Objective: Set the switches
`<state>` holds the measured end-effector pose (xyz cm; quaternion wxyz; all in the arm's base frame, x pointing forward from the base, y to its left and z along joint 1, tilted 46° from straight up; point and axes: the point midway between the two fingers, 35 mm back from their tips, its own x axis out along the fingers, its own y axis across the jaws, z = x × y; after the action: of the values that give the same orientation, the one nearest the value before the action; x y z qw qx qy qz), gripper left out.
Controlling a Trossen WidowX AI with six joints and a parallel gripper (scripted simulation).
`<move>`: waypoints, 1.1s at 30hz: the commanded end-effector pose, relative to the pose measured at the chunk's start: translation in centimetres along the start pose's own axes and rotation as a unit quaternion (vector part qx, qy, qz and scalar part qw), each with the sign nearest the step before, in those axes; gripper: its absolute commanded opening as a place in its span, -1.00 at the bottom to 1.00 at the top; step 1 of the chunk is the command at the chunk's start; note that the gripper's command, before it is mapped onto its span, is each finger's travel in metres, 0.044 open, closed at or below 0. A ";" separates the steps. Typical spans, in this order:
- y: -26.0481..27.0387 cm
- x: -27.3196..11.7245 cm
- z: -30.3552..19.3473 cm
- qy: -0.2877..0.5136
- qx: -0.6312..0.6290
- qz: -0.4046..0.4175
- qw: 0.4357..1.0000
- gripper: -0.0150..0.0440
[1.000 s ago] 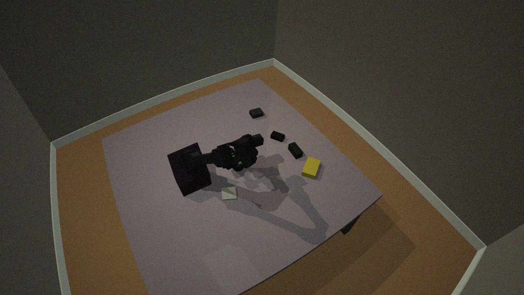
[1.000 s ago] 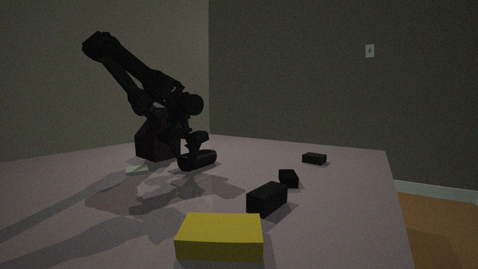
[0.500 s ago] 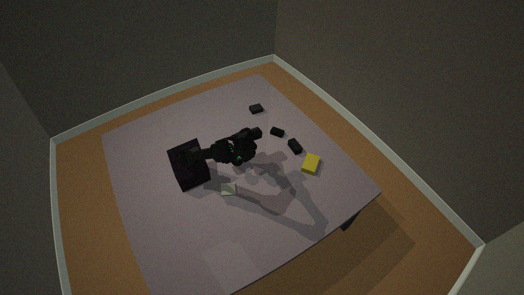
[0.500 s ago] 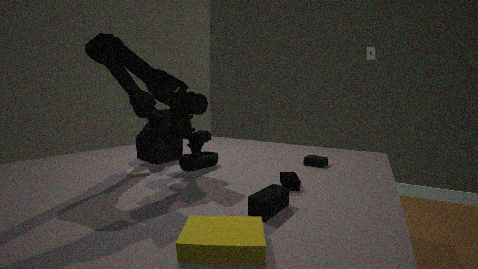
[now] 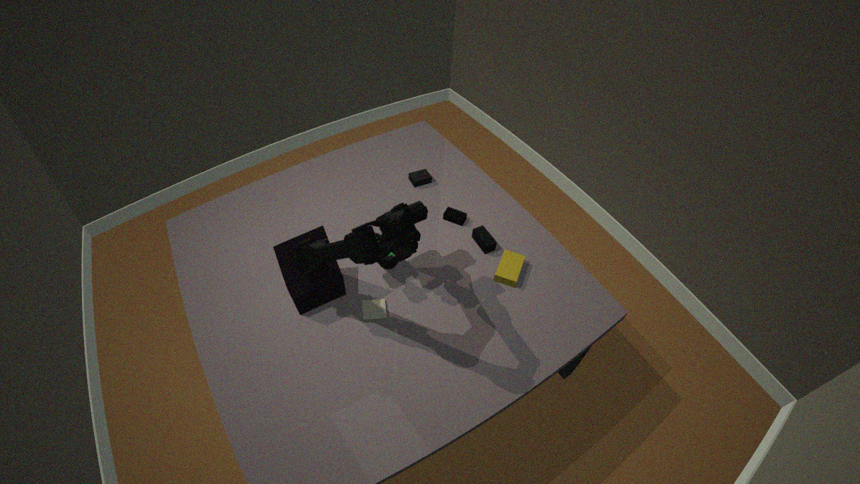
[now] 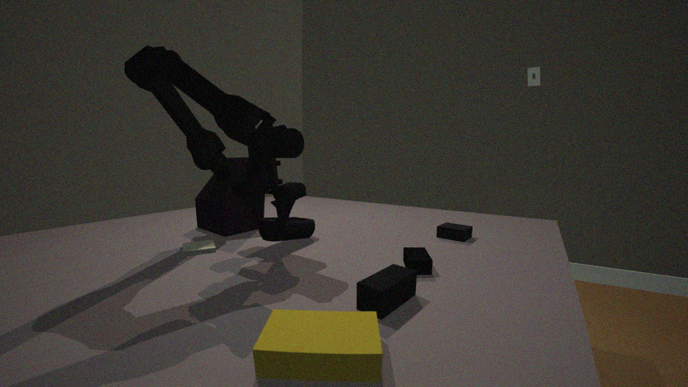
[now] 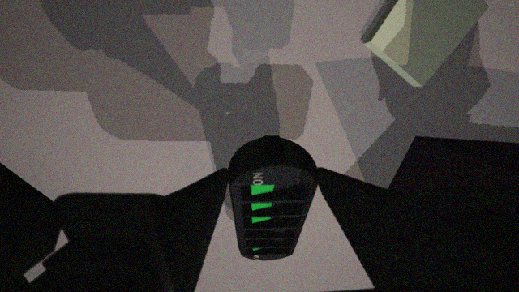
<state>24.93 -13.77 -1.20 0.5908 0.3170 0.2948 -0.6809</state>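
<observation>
The dark grey controller unit (image 5: 392, 261) (image 6: 288, 229) (image 7: 272, 211) has rounded ends and sits low, on or just above the bench; which is hard to tell. Its switch side faces the wrist camera. Green wedges show on the left of several rockers, beside the printed "ON"; some rockers show little or no green. The exact settings are hard to read, and the underside label is hidden. My gripper (image 6: 284, 217) (image 7: 272, 173) is shut on the unit, with one fingertip against each long side near its far end in the wrist view.
A pale green block (image 5: 373, 309) (image 6: 199, 248) (image 7: 438, 45) lies close to the unit, near the arm's base (image 5: 312, 273). Farther off are a yellow block (image 5: 510, 265) (image 6: 317, 331) and dark modules (image 5: 483, 239) (image 5: 454, 216) (image 5: 420, 177). The arm's shadows cross the bench.
</observation>
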 end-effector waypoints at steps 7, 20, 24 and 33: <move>0.2 -0.8 -0.7 -0.009 -0.001 0.003 1.000 0.65; 0.2 -1.6 -1.5 -0.022 -0.001 0.003 1.000 0.65; 0.2 -1.9 -1.7 -0.025 -0.001 0.003 1.000 0.65; 0.2 -2.3 -2.3 -0.034 -0.001 0.003 0.999 0.65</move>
<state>25.21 -11.04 -0.91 0.5996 0.2938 0.2766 -0.6911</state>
